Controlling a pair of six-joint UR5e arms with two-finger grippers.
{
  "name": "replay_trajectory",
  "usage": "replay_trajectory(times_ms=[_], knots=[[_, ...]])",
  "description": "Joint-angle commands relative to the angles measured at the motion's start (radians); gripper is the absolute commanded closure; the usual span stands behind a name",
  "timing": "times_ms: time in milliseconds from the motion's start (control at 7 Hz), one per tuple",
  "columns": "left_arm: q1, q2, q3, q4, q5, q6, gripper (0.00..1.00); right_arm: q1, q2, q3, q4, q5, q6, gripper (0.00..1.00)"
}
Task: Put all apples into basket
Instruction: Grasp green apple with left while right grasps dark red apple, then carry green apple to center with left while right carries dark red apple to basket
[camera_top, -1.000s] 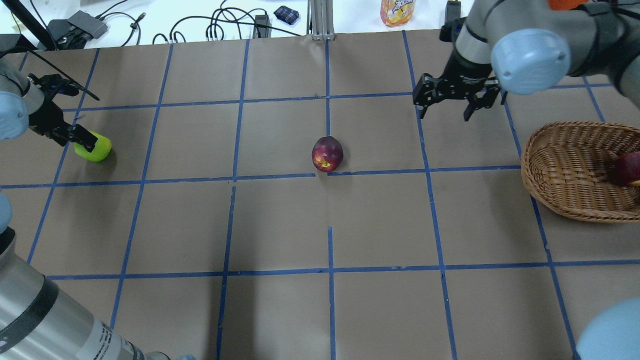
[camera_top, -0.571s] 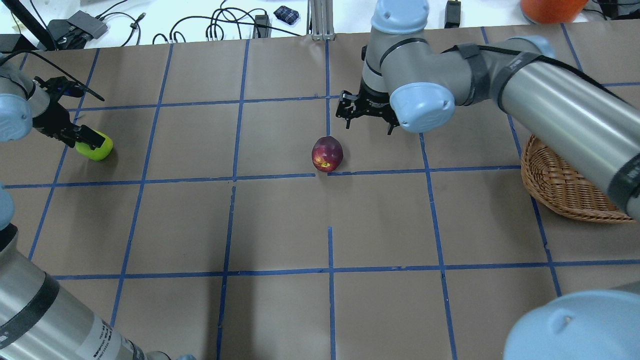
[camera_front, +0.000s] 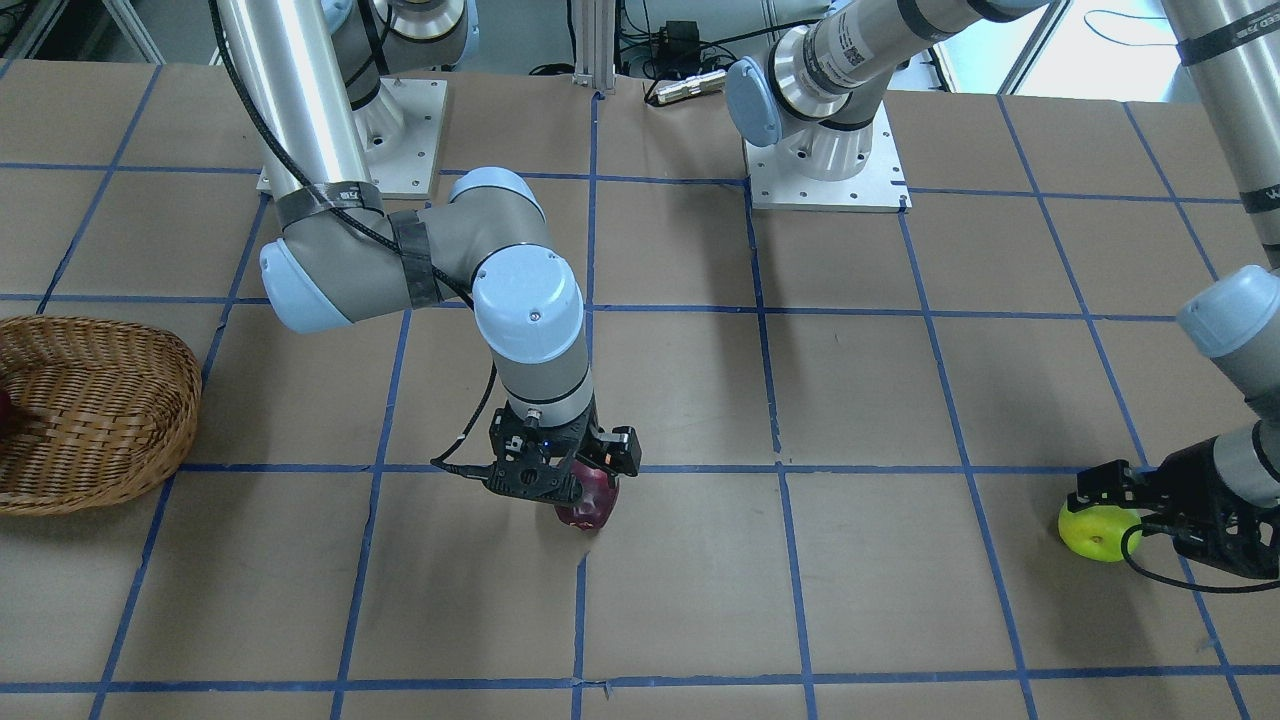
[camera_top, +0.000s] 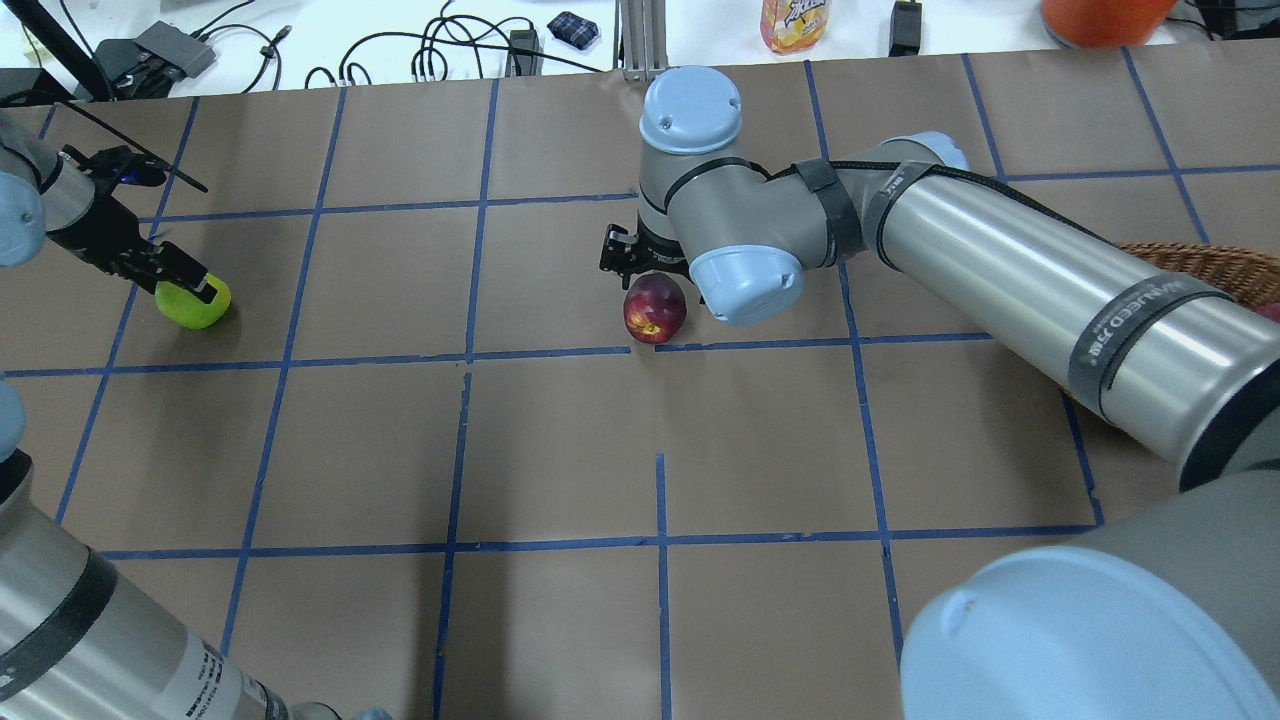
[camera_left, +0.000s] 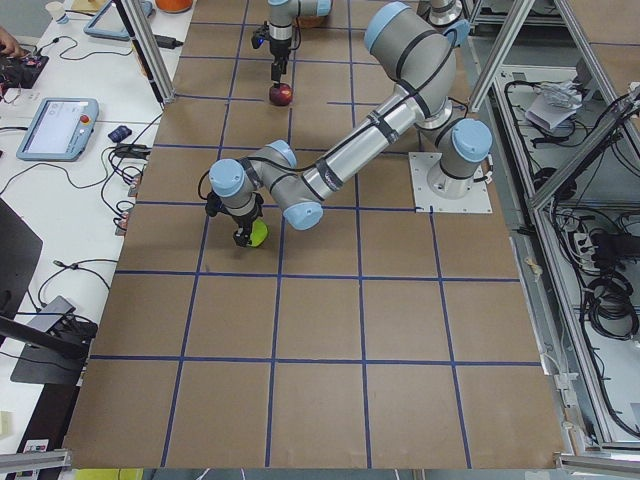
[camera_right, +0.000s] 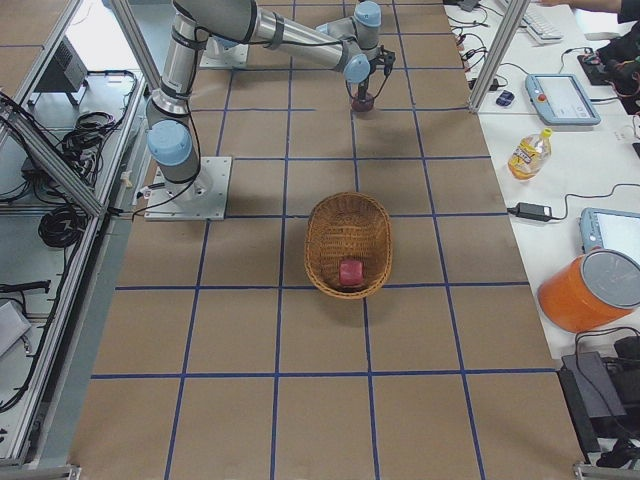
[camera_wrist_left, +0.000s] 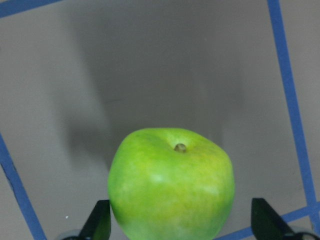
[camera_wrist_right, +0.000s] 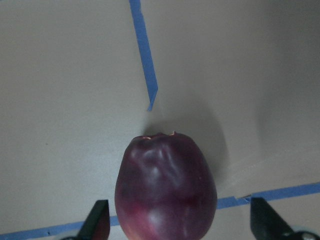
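Observation:
The yellow-green apple (camera_top: 200, 305) lies at the table's far left; my left gripper (camera_top: 185, 285) is open with a finger on each side of it, as the left wrist view (camera_wrist_left: 170, 185) shows. The dark maroon apple (camera_top: 655, 310) lies at mid-table; my right gripper (camera_front: 565, 480) is open and low around it, with gaps on both sides in the right wrist view (camera_wrist_right: 165, 185). The red apple (camera_right: 350, 272) lies inside the wicker basket (camera_right: 312, 240) at the right. In the overhead view the basket (camera_top: 1200, 265) is mostly hidden by my right arm.
My right forearm (camera_top: 1000, 270) stretches across the table's right half above the basket. A juice bottle (camera_top: 795, 22), an orange bucket (camera_top: 1100, 15) and cables (camera_top: 440, 55) sit beyond the table's far edge. Blue tape lines grid the brown table.
My right arm swung left from beside the basket to the maroon apple and came down around it. My left gripper shifted slightly at the yellow-green apple.

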Motion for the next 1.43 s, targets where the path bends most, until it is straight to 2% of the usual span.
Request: replay_trajectory(times_ms=[0, 143, 286, 429, 571, 714, 857, 1000, 1143, 1286], knots=[[0.001, -0.018, -0.003, 0.003, -0.012, -0.005, 0.00, 0.004, 0.056, 0.003, -0.056, -0.012, -0.001, 0.00], [0.001, -0.027, 0.001, 0.006, -0.011, -0.006, 0.00, 0.004, 0.072, 0.003, -0.075, -0.009, -0.006, 0.00], [-0.001, -0.029, -0.005, 0.006, -0.012, -0.006, 0.07, 0.004, 0.077, 0.003, -0.072, -0.006, -0.012, 0.02], [-0.001, -0.028, 0.003, 0.005, -0.012, -0.006, 0.46, 0.004, 0.083, 0.003, -0.073, -0.004, -0.014, 0.13], [-0.002, -0.011, 0.008, -0.004, -0.006, -0.009, 0.71, 0.004, 0.081, 0.001, -0.070, -0.009, -0.017, 0.41], [-0.013, 0.005, 0.018, -0.038, -0.002, -0.011, 0.84, 0.003, 0.071, -0.006, -0.060, -0.012, -0.029, 0.58], [-0.031, 0.038, 0.038, -0.135, 0.001, -0.064, 0.84, -0.012, 0.030, -0.008, -0.044, -0.014, -0.055, 0.62], [-0.084, 0.081, 0.046, -0.206, -0.008, -0.162, 0.84, -0.079, -0.033, -0.002, 0.021, -0.015, -0.116, 0.62], [-0.187, 0.104, 0.022, -0.240, -0.014, -0.232, 0.84, -0.194, -0.087, 0.012, 0.046, 0.006, -0.189, 0.62], [-0.291, 0.130, 0.015, -0.244, -0.056, -0.415, 0.84, -0.285, -0.130, 0.033, 0.077, -0.001, -0.357, 0.62]])
